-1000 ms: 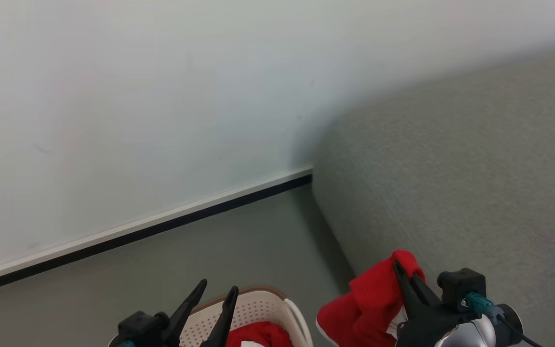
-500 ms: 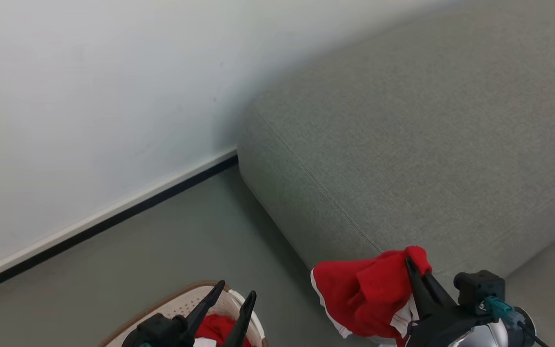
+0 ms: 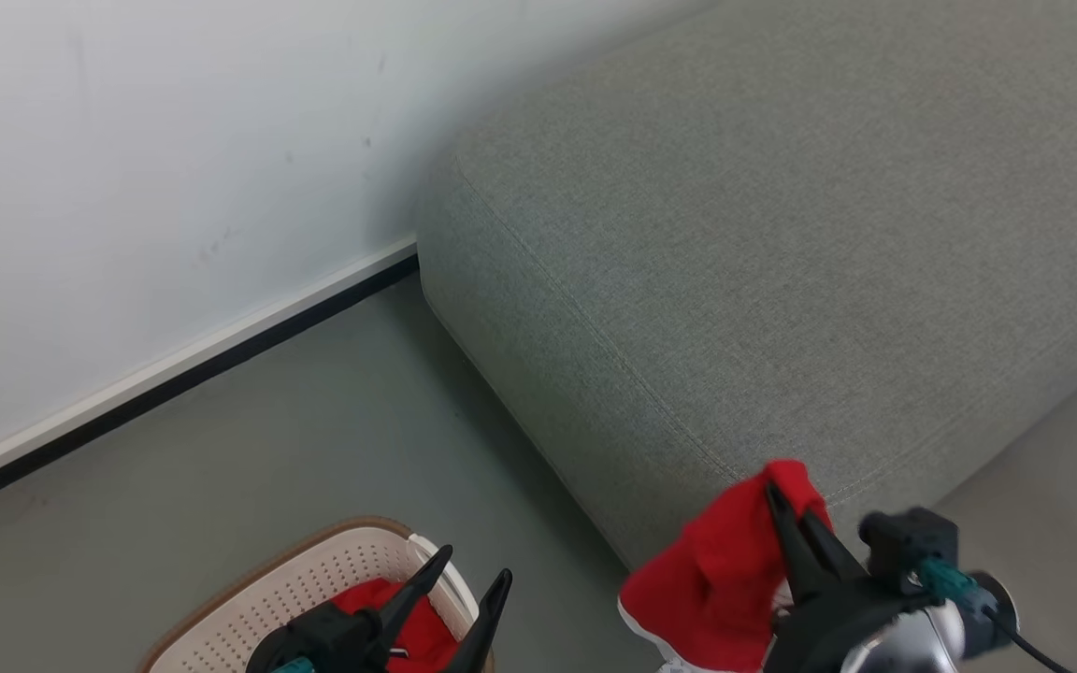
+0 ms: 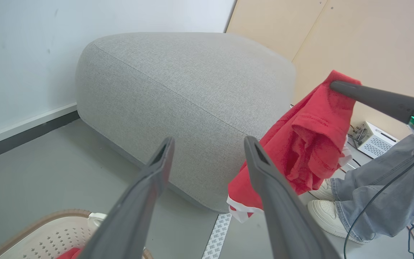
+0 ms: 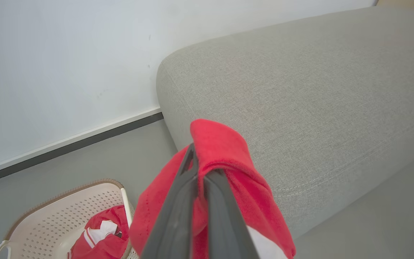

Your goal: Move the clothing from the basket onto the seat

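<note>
My right gripper (image 3: 784,503) is shut on a red garment (image 3: 711,589) with white trim, which hangs in the air just in front of the near edge of the grey seat (image 3: 782,234). In the right wrist view the fabric (image 5: 228,154) drapes over the closed fingertips (image 5: 189,169). The cream basket (image 3: 286,584) sits on the floor at lower left with more red clothing (image 3: 366,603) inside. My left gripper (image 3: 475,564) is open and holds nothing above the basket's right end; in its own view the left gripper (image 4: 210,140) points at the seat (image 4: 185,79).
A white wall with dark skirting (image 3: 174,369) runs behind the basket and meets the seat's left end. A person's jeans leg (image 4: 379,194) and white shoe (image 4: 325,212) stand to the right, near a small white box (image 4: 372,140) and cables.
The head camera has swung toward the seat, so more cushion and basket show. My right gripper keeps hold of the red garment, now bunched closer to the seat's edge.
</note>
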Robot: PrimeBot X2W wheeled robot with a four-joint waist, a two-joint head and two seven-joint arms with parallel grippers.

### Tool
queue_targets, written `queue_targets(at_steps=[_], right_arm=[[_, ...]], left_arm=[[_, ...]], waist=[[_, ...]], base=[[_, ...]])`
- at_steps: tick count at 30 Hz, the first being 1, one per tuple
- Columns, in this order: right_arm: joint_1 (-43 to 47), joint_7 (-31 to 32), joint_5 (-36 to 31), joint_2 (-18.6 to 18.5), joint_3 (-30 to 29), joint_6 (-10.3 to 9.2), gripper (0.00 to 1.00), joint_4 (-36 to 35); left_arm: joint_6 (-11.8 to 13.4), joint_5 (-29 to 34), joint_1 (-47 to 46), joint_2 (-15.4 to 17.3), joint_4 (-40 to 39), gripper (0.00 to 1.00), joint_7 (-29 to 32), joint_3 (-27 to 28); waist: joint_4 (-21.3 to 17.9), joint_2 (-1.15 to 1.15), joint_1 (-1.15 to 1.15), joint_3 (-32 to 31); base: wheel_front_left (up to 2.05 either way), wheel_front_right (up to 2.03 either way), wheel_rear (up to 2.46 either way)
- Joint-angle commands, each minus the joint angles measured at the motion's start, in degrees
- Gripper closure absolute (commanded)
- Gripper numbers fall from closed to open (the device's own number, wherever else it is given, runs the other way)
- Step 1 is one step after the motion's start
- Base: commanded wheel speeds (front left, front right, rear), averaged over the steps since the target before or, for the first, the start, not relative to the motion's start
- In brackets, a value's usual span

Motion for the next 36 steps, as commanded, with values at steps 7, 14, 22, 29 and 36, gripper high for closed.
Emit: queue_targets(at_steps=[7,14,22,29,36], right_arm=[[-11.3,0.0,0.6,-1.7,3.2,0.00,1.00,2.6],[-27.4,-1.4,6.3,-8.4,0.0,0.00,1.00,5.7],[-46.6,-0.8,16.6,-18.5,-4.6,0.00,1.00,15.6],[-60.3,-0.3,17.2,-24.9,-11.3,0.00,1.00,25.4],[-66.3,0.6,11.3,-31.8,-15.5,0.00,1.00,33.5]], left_arm=[[1.0,0.9,0.5,1.7,-1.7,0.00,0.1,0.2],[1.6,4.8,-2.8,4.2,-8.2,0.00,3.9,-1.9],[2.2,8.9,-6.1,6.3,-19.6,0.00,8.2,-3.9],[3.3,10.7,-6.0,8.2,-27.7,0.00,10.8,-4.2],[4.5,10.0,-1.8,8.6,-31.9,0.00,9.9,-5.5]], waist=[[-0.3,-0.01,0.00,4.0],[3.5,-0.01,0.00,13.0],[9.3,-0.01,0.00,24.9],[13.7,-0.01,0.00,31.8],[17.3,-0.01,0.00,32.5]], base=[[0.00,0.00,0.00],[0.00,0.00,0.00],[0.00,0.00,0.00],[0.00,0.00,0.00],[0.00,0.00,0.00]])
